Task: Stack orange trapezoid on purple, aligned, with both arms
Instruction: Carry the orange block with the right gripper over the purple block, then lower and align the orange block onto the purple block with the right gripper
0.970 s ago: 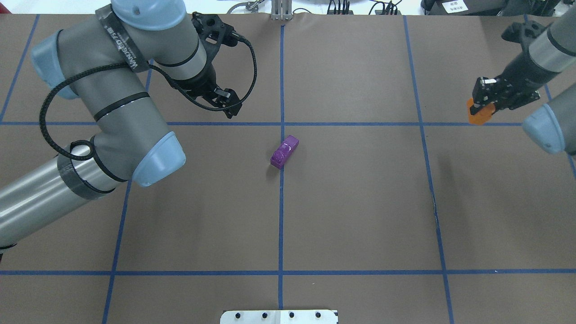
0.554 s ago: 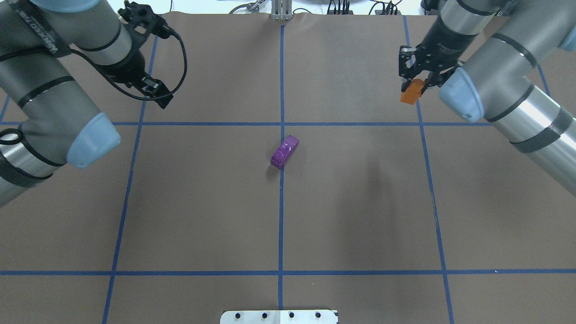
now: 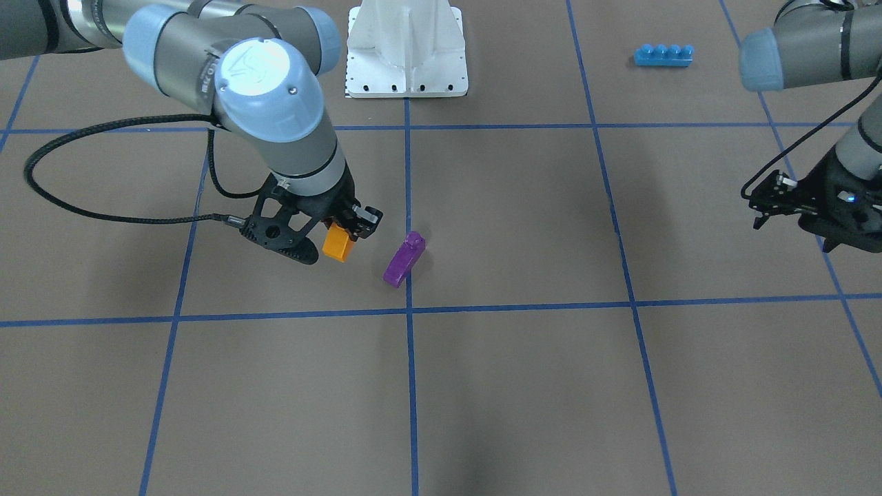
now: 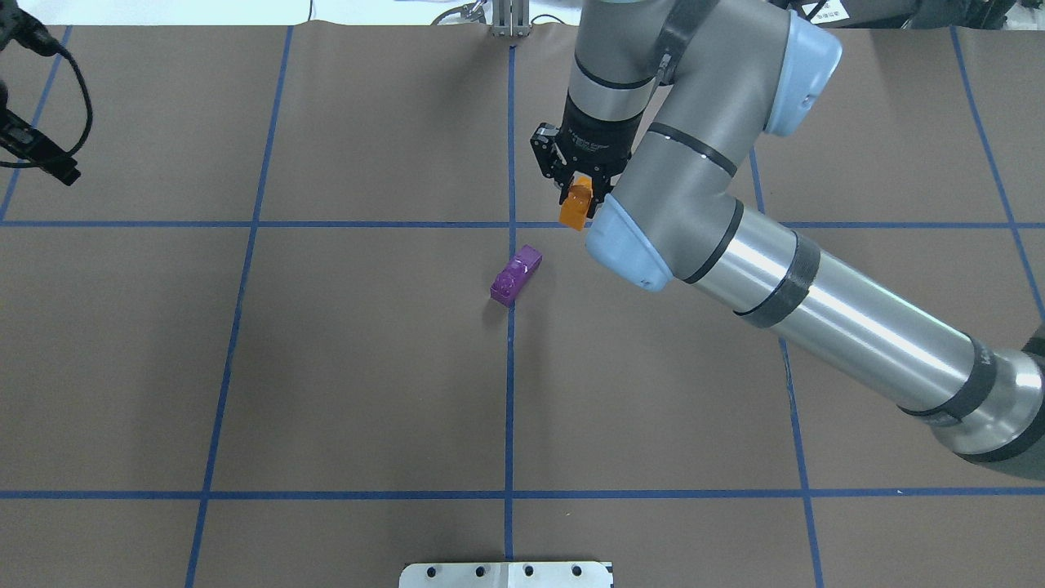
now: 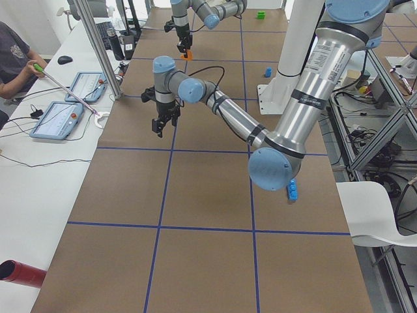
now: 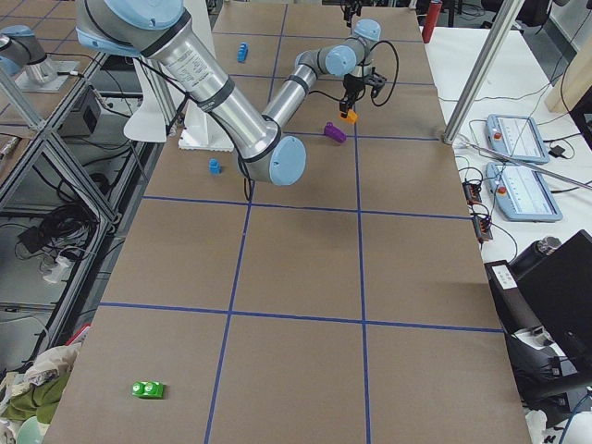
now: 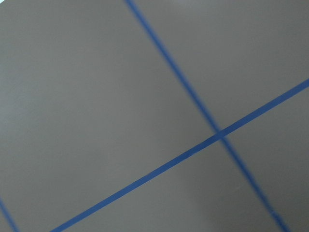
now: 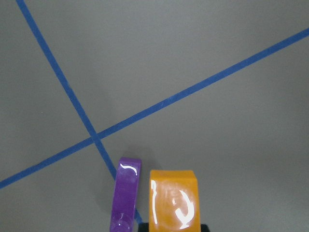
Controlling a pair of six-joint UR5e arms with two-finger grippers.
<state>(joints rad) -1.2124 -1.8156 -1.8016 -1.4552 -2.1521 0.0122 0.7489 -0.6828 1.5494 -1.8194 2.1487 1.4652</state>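
Note:
The purple brick (image 4: 516, 275) lies on the brown table near the middle blue line, and also shows in the front-facing view (image 3: 404, 259). My right gripper (image 4: 578, 194) is shut on the orange trapezoid (image 4: 575, 208) and holds it well above the table, a little beyond and to the right of the purple brick. The front-facing view shows the orange trapezoid (image 3: 337, 243) clear of the purple brick. In the right wrist view the orange trapezoid (image 8: 173, 198) is side by side with the purple brick (image 8: 125, 195). My left gripper (image 3: 754, 207) is open and empty, far off at the table's left edge.
A long blue four-stud brick (image 3: 663, 55) lies near the white pedestal base (image 3: 406, 52). A small blue brick (image 6: 215, 166) and a green brick (image 6: 147, 389) lie far from the work spot. The right arm's forearm (image 4: 816, 302) crosses the table's right half.
My right arm has swung left from the table's right edge, carrying the orange trapezoid close to the purple brick. My left arm has drawn back to the far left. The purple brick has not moved.

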